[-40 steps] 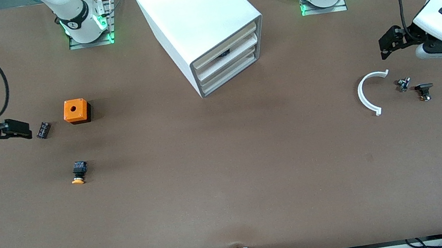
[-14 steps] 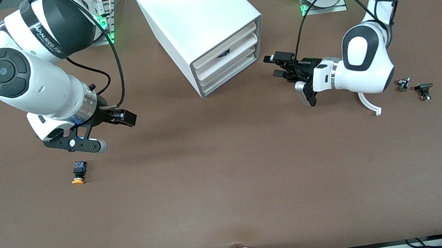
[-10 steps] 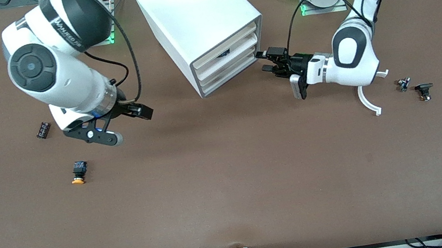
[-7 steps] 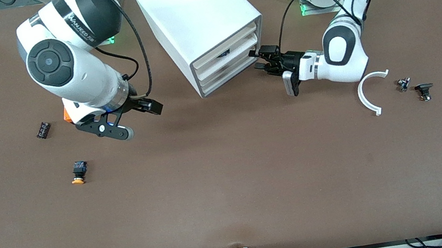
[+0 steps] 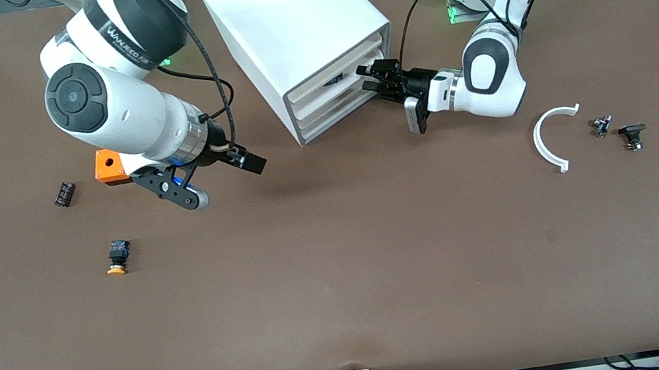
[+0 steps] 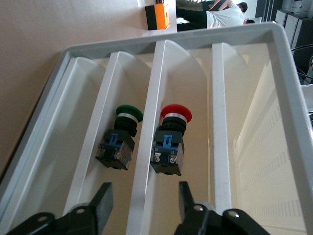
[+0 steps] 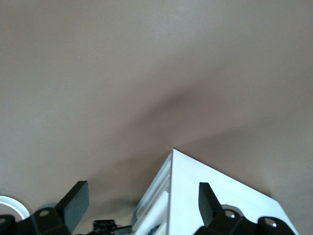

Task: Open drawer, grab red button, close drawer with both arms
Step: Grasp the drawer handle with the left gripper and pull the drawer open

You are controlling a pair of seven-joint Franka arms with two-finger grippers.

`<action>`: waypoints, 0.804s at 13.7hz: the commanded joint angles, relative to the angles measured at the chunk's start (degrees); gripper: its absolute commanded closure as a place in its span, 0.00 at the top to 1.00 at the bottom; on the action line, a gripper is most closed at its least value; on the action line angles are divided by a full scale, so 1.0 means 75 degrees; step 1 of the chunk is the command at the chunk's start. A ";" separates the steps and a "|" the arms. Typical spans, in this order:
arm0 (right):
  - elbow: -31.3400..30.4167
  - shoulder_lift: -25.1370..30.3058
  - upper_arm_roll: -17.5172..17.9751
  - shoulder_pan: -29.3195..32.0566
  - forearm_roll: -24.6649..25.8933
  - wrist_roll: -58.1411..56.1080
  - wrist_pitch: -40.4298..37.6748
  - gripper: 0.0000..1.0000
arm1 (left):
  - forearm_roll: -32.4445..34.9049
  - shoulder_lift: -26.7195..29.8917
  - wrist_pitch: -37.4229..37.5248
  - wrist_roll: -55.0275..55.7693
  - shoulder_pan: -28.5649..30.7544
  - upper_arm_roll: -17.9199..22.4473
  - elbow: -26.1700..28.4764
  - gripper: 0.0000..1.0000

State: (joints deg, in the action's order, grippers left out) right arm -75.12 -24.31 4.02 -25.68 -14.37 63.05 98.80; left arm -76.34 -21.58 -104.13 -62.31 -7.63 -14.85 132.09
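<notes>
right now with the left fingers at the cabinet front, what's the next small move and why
Probably close the left gripper on the white drawer edge that its fingers straddle. They stand apart, gripping nothing, no drawer is pulled out of the cabinet, and the red button lies beside that edge.

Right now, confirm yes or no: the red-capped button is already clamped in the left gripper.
No: the button lies in the drawer, clear of the left gripper.

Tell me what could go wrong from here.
Wrong drawer: the open left hand straddles a drawer front with a green button on one side and the red button on the other. Collision: the right hand hangs open over the table close to the cabinet and may bump it.
</notes>
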 commanded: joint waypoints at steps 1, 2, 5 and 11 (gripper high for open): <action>0.0289 -0.0216 -0.0044 -0.0220 -0.0111 0.0557 0.0324 0.99 | -0.0274 -0.0286 -0.0027 -0.0690 -0.0002 -0.0129 0.0095 0.51; 0.0300 -0.0228 -0.0044 -0.0255 -0.0111 0.0709 0.0454 0.99 | -0.0309 -0.0369 -0.0027 -0.0739 0.0021 -0.0176 0.0095 0.50; 0.0463 -0.0379 -0.0044 -0.0407 -0.0077 0.1202 0.0713 0.99 | -0.0321 -0.0428 -0.0027 -0.0880 0.0021 -0.0188 0.0095 0.15; 0.1694 -0.1200 -0.0067 -0.0701 -0.0065 0.2538 0.0771 0.99 | -0.0274 -0.0416 -0.0015 -0.0728 0.0313 -0.0142 -0.0104 0.00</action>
State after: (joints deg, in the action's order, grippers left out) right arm -67.29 -30.12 4.02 -29.81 -14.37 78.79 104.85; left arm -77.26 -24.49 -102.68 -66.92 -6.80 -15.82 132.25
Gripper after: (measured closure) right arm 0.004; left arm 0.899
